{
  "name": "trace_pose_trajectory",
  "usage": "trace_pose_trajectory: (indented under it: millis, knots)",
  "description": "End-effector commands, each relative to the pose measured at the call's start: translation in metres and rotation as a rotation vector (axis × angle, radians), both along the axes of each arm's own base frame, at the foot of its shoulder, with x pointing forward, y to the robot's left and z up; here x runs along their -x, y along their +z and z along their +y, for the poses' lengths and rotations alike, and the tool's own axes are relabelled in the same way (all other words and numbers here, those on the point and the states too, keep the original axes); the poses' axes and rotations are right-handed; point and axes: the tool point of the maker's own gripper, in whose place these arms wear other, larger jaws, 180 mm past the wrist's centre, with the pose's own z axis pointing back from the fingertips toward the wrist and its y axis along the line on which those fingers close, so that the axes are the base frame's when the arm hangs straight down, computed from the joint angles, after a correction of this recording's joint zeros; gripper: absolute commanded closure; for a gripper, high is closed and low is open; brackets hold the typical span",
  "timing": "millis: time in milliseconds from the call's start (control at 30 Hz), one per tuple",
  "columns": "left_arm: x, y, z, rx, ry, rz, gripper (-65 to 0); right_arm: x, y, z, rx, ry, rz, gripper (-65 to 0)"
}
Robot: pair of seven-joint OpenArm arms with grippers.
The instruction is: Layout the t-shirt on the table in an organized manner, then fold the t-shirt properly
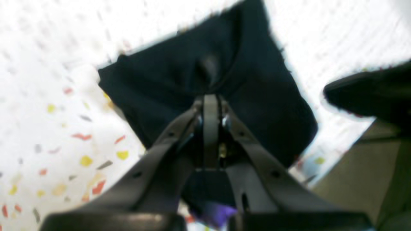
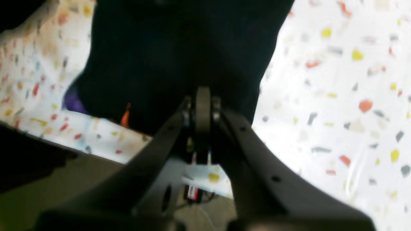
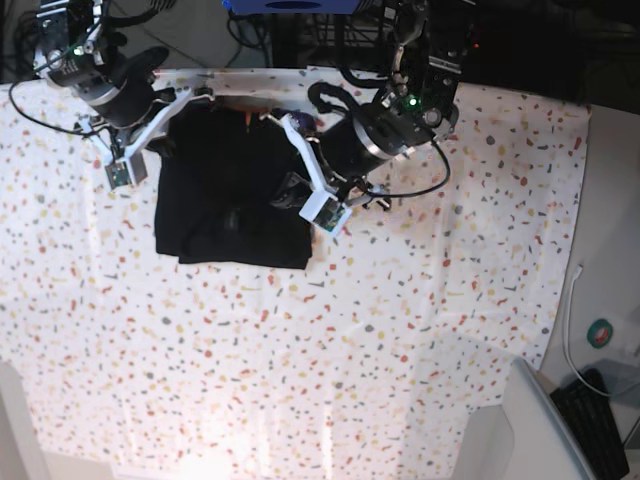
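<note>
You see the t-shirt [image 3: 232, 205] lying in the upper left of the base view on the table [image 3: 420, 320], folded into a dark block. Your left gripper [image 1: 210, 96] has its fingers together, holding nothing, above the shirt. Your right gripper [image 2: 203, 96] is likewise shut and empty, above the table.

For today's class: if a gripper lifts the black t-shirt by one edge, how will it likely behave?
The t-shirt would probably sag and drape, not hold its shape: in the base view it lies as soft, creased fabric on the table. It seems light for its spread. Its stacked layers may slide apart when lifted.
</note>
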Motion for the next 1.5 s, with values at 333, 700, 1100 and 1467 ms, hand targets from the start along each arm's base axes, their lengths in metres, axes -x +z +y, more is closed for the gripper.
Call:
trace_pose_trajectory:
  millis: [333, 700, 1100, 1467]
  knots:
    - [0.139, -0.030, 0.114, -0.219, 0.015, 0.195, 0.0, 0.131, -0.006, -0.127, 0.245, -0.239, 0.248, 0.0]
    - [0.279, -0.136, 0.169, -0.256, 0.153, 0.607, 0.0, 0.253, -0.149, -0.047, 0.041, 0.014, 0.764, 0.0]
    - [0.325, -0.245, 0.209, -0.175, 0.472, 0.660, 0.0, 0.269, -0.244, -0.051, 0.176, 0.266, 0.555, 0.0]
    - [0.308, -0.251, 0.151, -0.132, 0.214, 0.668, 0.0, 0.243, -0.250, -0.045, 0.349, 0.282, 0.452, 0.0]
